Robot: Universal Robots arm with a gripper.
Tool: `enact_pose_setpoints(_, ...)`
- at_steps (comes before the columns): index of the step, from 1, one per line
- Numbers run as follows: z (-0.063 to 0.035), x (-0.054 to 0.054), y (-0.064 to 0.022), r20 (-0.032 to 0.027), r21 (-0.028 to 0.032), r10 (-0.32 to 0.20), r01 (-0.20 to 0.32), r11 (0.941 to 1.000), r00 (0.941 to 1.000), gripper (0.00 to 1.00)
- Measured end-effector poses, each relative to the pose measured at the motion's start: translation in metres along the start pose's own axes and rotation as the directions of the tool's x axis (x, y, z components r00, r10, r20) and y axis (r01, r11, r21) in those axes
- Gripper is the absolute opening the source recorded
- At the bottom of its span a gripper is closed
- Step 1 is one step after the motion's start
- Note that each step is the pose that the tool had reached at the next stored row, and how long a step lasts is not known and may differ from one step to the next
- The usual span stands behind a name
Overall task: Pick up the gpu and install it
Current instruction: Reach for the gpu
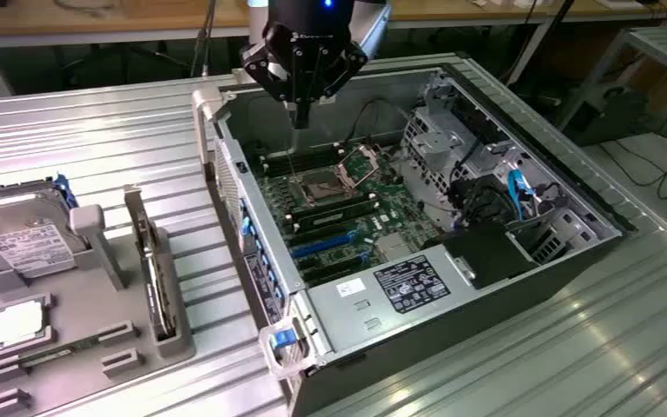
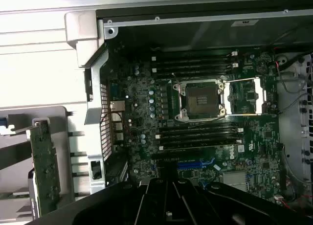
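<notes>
The gpu (image 1: 154, 276), a thin dark board with a metal end bracket, stands on edge in a slot of the grey holder (image 1: 90, 326) at the exterior view's left. In the wrist view, the gpu (image 2: 45, 168) shows as a greenish board beside the case wall. My gripper (image 1: 299, 117) hangs over the back of the open computer case (image 1: 450, 339), above the motherboard (image 1: 346, 208), well apart from the gpu. Its fingers are shut with nothing between them. The gripper (image 2: 168, 210) looks down on the memory slots (image 2: 195, 164).
A silver hard drive (image 1: 27, 243) and a square chip (image 1: 15, 323) lie in the same grey holder. Inside the case are an open processor socket (image 1: 320, 187), memory slots, drive cages (image 1: 461, 148) and cables. The ribbed metal table (image 1: 102, 130) surrounds the case.
</notes>
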State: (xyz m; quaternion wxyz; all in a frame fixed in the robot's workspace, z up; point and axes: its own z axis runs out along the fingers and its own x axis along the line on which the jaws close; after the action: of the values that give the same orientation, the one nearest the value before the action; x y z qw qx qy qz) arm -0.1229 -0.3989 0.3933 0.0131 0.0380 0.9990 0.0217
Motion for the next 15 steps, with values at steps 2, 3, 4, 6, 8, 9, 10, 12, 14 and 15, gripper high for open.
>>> enact_pose_setpoints(2, -0.0001, 0.005, -0.0004, 0.0000, -0.0001, 0.000, 0.000, 1.0000, 1.0000, 0.11)
enact_pose_setpoints(3, -0.0001, 0.006, -0.0005, 0.0000, -0.0001, 0.000, 0.000, 1.0000, 1.0000, 0.11)
enact_pose_setpoints(4, -0.0002, 0.007, -0.0006, 0.0000, 0.0000, 0.000, 0.000, 1.0000, 1.0000, 0.11)
enact_pose_setpoints(6, -0.0002, 0.009, -0.0007, 0.0000, -0.0002, 0.000, 0.000, 1.0000, 1.0000, 0.11)
enact_pose_setpoints(8, -0.0003, 0.011, -0.0009, 0.0000, -0.0001, 0.000, 0.000, 1.0000, 1.0000, 0.11)
enact_pose_setpoints(9, -0.0003, 0.013, -0.0010, 0.0000, -0.0001, 0.000, 0.000, 1.0000, 1.0000, 0.11)
enact_pose_setpoints(10, -0.0004, 0.014, -0.0011, 0.0000, -0.0001, 0.000, 0.000, 1.0000, 1.0000, 0.11)
enact_pose_setpoints(12, -0.0004, 0.016, -0.0012, 0.0000, -0.0001, 0.000, 0.000, 1.0000, 1.0000, 0.11)
enact_pose_setpoints(14, -0.0005, 0.019, -0.0014, 0.0000, -0.0001, 0.000, 0.000, 1.0000, 1.0000, 0.11)
enact_pose_setpoints(15, -0.0005, 0.020, -0.0015, 0.0000, -0.0001, 0.000, 0.000, 1.0000, 1.0000, 0.11)
